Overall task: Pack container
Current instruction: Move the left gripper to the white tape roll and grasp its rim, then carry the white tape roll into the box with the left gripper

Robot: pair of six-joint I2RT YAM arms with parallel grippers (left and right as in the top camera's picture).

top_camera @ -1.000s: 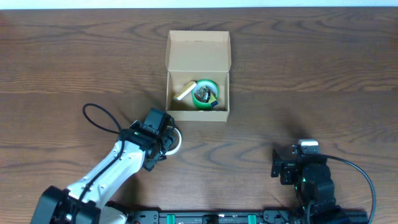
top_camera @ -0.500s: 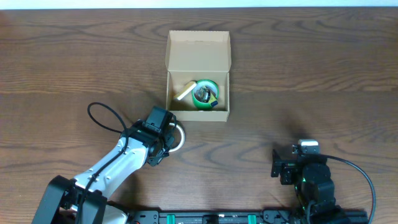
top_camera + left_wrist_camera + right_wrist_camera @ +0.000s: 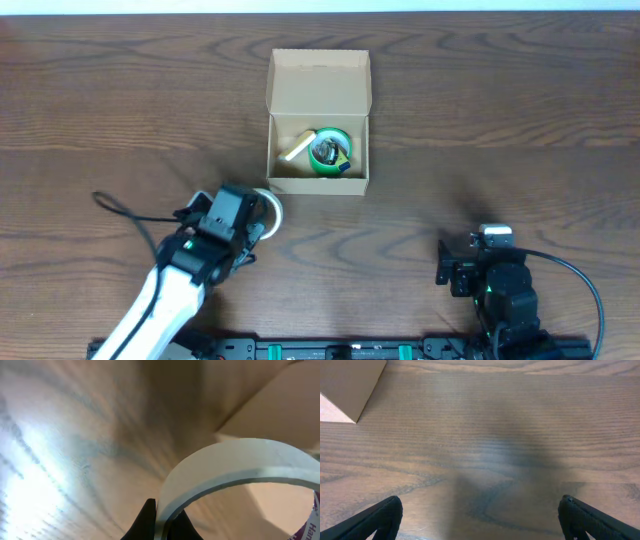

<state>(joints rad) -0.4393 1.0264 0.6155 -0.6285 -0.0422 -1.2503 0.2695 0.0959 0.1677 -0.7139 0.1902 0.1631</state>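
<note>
The container (image 3: pixel 318 185), a tan cardboard box with its flap lid (image 3: pixel 318 85) open toward the back, stands at the table's middle. Inside lie a green tape roll (image 3: pixel 328 150) and a pale yellow piece (image 3: pixel 294 151). My left gripper (image 3: pixel 256 218) is just off the box's front left corner, shut on the rim of a white tape roll (image 3: pixel 270 207). In the left wrist view the white tape roll (image 3: pixel 240 467) arches up from between the black fingertips (image 3: pixel 146 521), with the container's wall (image 3: pixel 280 405) behind. My right gripper (image 3: pixel 480 520) stands open over bare wood.
The right arm (image 3: pixel 495 285) rests at the front right edge. A corner of the container (image 3: pixel 347 385) shows at the right wrist view's top left. The left arm's black cable (image 3: pixel 125 212) loops out to its left.
My left gripper closed on the white tape roll and raised it off the table. The arm swung left and its cable shifted left. The right arm stayed still.
</note>
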